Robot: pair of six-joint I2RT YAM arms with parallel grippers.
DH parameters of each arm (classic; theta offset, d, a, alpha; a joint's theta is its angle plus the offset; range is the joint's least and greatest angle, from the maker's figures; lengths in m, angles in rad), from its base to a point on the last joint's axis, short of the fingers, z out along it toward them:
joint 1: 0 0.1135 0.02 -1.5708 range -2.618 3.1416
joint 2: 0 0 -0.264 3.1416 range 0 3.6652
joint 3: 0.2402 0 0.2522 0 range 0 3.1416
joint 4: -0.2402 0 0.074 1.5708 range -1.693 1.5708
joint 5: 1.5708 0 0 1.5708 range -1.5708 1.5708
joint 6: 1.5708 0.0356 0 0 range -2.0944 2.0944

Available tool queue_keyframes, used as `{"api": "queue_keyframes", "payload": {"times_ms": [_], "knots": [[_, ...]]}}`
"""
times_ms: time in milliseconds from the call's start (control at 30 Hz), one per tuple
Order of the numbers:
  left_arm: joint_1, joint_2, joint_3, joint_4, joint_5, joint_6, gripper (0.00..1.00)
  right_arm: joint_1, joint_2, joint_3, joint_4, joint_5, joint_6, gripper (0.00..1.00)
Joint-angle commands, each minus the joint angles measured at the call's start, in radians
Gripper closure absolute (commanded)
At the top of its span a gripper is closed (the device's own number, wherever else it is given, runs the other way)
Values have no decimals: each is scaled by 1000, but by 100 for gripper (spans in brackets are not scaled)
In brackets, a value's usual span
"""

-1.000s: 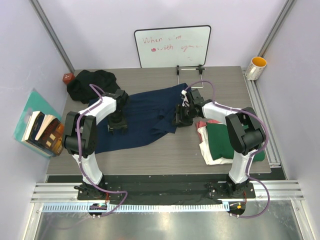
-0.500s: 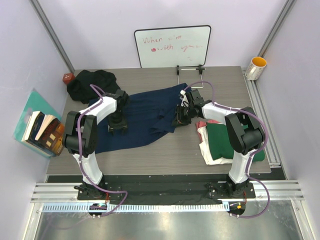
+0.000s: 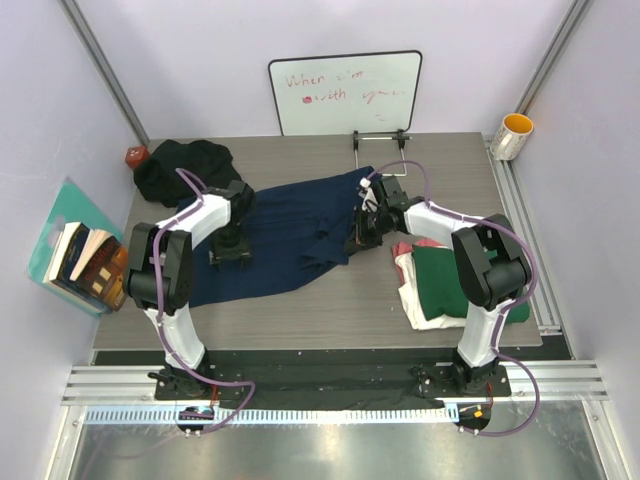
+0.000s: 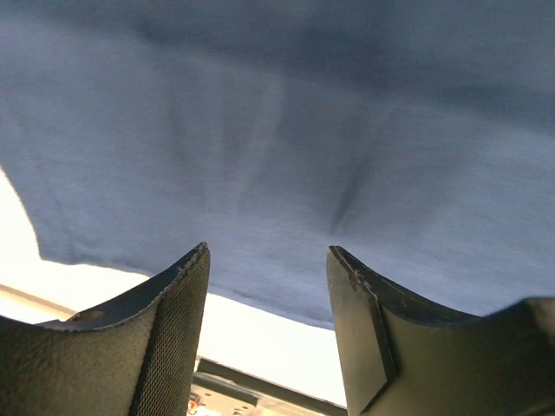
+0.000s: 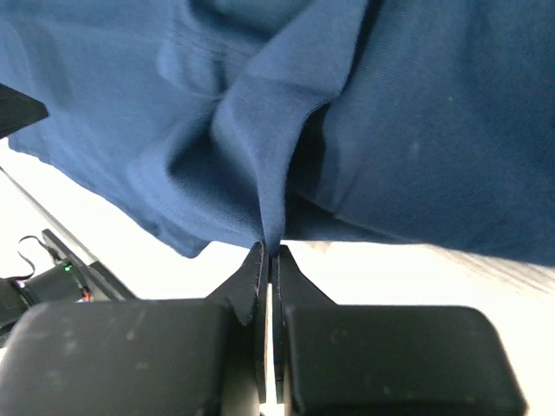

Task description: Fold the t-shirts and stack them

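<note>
Navy t-shirt (image 3: 290,235): soft matte cotton knit, spread wide across the middle of the grey wood-grain bench (image 3: 350,310). Its left part lay fairly flat. Its right part was rumpled into loose folds. From the right wrist you saw the fine knit, a stitched hem, and one raised ridge of cloth running straight down to the tips.

Your right jaws were pressed together on that ridge, at the shirt's right edge. There was no gap between the black tips, and the navy cloth was pinched between them. Pale bench showed below the hem on either side.

Your left jaws stood apart over the shirt's left half. The pads (image 4: 178,329) were black, one with a woven, mesh-like face, the other smoother and wedge-shaped. The navy cloth lay beyond the tips with faint creases fanning across it, and its hem crossed the gap between them. Nothing was clamped there. You could not tell whether the tips touched the cloth.

Black t-shirt (image 3: 185,165): bunched in a loose heap at the far left corner of the bench, well apart from both jaws.

Stack at the right side: dark green t-shirt (image 3: 445,280) folded to a rectangle, lying on the cream-white t-shirt (image 3: 425,312). The pink-red t-shirt (image 3: 404,247) showed at the stack's far end, just beside your right arm (image 3: 440,222).
</note>
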Motion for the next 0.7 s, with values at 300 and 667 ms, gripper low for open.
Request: {"api": "queue_keyframes", "payload": {"times_ms": [300,667], "knots": [[186,-248,-247,-27,-59,6,38,2,-66,198,-150,-14,6,99],[248,-193,-237,-33,6,-28,37,-20,-94,301,-253,-32,43,99]]}}
